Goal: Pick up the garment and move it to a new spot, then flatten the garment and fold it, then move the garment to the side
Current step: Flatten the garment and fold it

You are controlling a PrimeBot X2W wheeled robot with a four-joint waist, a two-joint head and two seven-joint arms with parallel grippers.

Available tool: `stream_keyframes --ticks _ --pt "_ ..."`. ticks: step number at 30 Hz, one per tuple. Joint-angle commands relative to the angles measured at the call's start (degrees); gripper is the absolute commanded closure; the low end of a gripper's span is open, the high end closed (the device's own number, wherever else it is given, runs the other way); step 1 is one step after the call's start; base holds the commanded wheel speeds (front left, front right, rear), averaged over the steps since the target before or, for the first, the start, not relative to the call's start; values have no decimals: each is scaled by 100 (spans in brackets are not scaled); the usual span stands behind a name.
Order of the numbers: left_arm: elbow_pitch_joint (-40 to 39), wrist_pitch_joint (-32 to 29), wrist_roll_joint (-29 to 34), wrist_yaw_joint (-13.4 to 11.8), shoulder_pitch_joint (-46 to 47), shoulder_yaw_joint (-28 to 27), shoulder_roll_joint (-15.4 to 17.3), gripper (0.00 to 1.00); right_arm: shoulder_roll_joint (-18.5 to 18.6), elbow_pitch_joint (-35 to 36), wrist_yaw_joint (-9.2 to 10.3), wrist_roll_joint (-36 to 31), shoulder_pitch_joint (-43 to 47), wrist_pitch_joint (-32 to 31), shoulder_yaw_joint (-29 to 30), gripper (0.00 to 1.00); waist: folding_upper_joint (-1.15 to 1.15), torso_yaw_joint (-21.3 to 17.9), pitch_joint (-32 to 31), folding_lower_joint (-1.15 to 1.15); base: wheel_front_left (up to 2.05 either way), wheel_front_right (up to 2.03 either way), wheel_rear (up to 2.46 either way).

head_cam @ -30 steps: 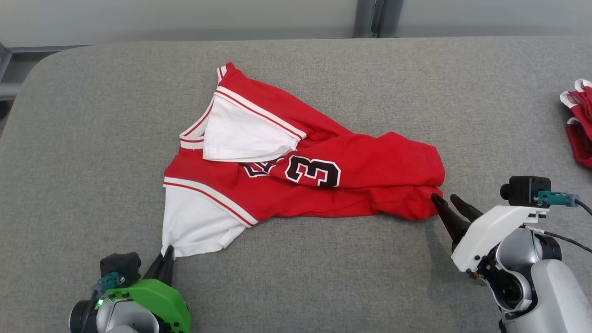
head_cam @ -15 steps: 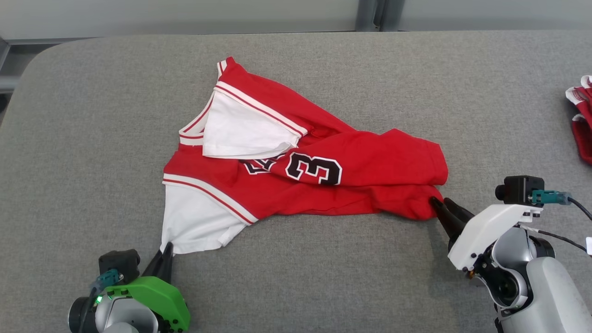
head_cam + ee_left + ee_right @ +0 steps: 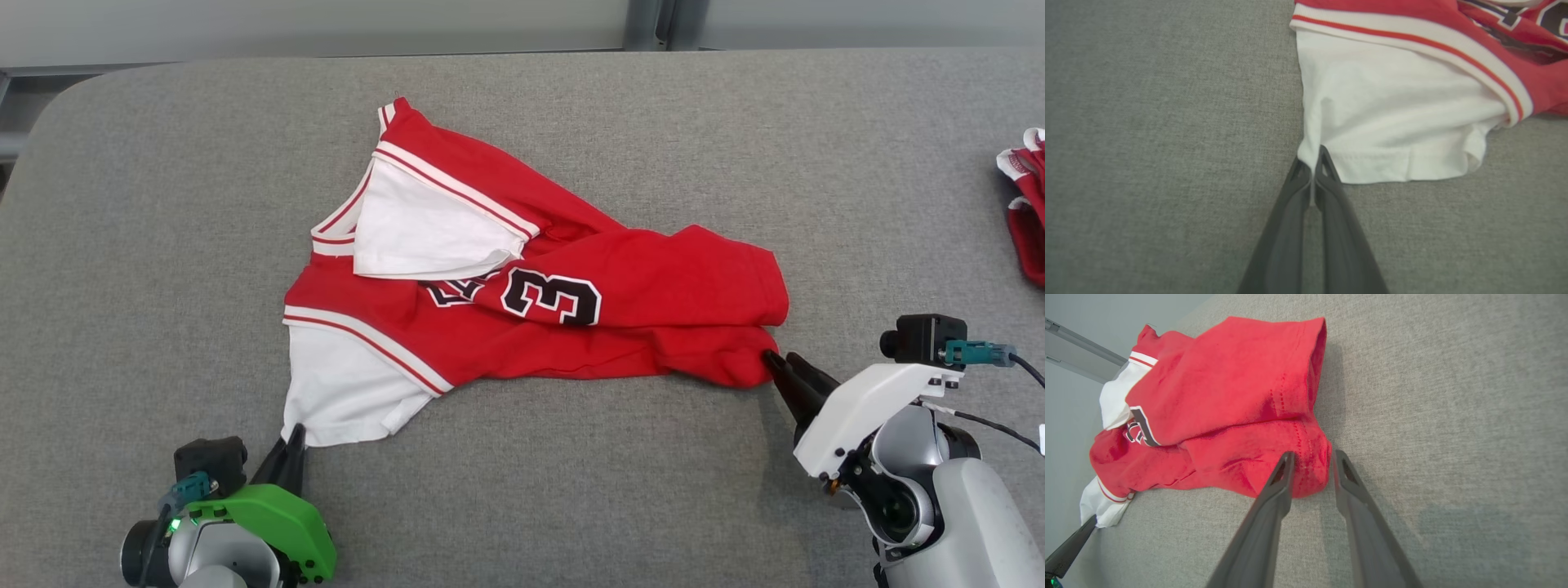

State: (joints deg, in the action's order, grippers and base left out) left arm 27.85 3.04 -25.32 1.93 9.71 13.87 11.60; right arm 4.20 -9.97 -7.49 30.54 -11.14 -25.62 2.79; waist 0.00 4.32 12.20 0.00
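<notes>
Only the right gripper (image 3: pixel 780 361) has moved, its fingers drawing in. At left, the left gripper (image 3: pixel 292 437) pinches the white sleeve corner. The garment (image 3: pixel 531 327) lies crumpled mid-table (image 3: pixel 163 204), likely light and limp. Rightward, narrowed fingers straddle its bunched red hem corner, not yet a second hold.

A red-and-white cloth bundle (image 3: pixel 1025 214) was cut off at the right edge; a fold (image 3: pixel 653 273) half hid the black lettering (image 3: pixel 454 292) on the red jersey (image 3: pixel 384 327).
</notes>
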Motion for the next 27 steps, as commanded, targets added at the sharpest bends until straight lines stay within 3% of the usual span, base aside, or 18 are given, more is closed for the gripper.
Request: stream_keyframes --ticks 1,18,23,27 --pt "-3 12 -27 -33 86 11 37 100 0 -3 1 -43 17 -4 12 52 0 5 -4 0 0 0 0" --pt "53 45 -103 -56 51 68 83 100 -94 60 1 156 82 -46 -72 51 0 9 -81 0 0 0 0" --pt "31 30 -136 -57 -10 87 105 100 -104 63 1 -110 143 -73 242 36 0 1 -115 0 0 0 0" --pt "-1 23 -154 -66 -30 102 125 100 -116 17 1 -104 132 -192 238 42 0 -2 -117 0 0 0 0"
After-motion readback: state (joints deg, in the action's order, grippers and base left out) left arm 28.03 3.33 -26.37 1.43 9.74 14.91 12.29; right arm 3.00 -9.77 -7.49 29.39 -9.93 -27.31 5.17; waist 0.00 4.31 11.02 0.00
